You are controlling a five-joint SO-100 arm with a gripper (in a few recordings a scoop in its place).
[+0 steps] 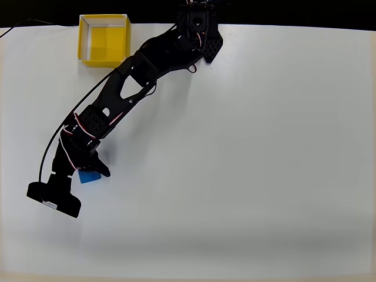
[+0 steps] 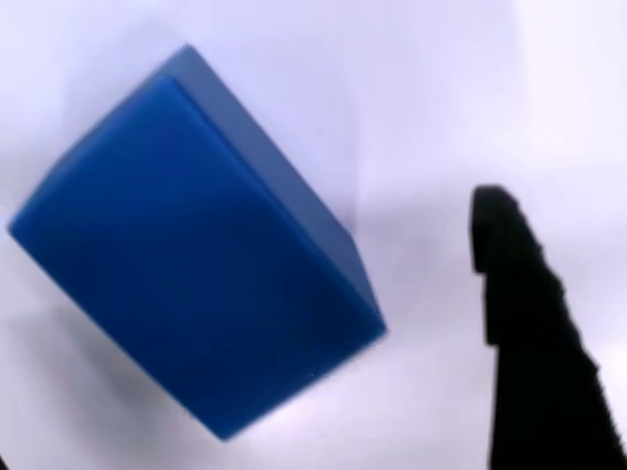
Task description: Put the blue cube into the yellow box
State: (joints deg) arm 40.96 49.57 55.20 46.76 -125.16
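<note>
Overhead view: 1 blue cube [image 1: 90,176], 1 yellow box [image 1: 104,39].

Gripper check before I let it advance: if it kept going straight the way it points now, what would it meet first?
Probably the blue cube, just ahead of the gripper; behind it lies the white table.

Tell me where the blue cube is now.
In the overhead view, the blue cube sits lower left on the table, at the gripper, far below the yellow box.
</note>
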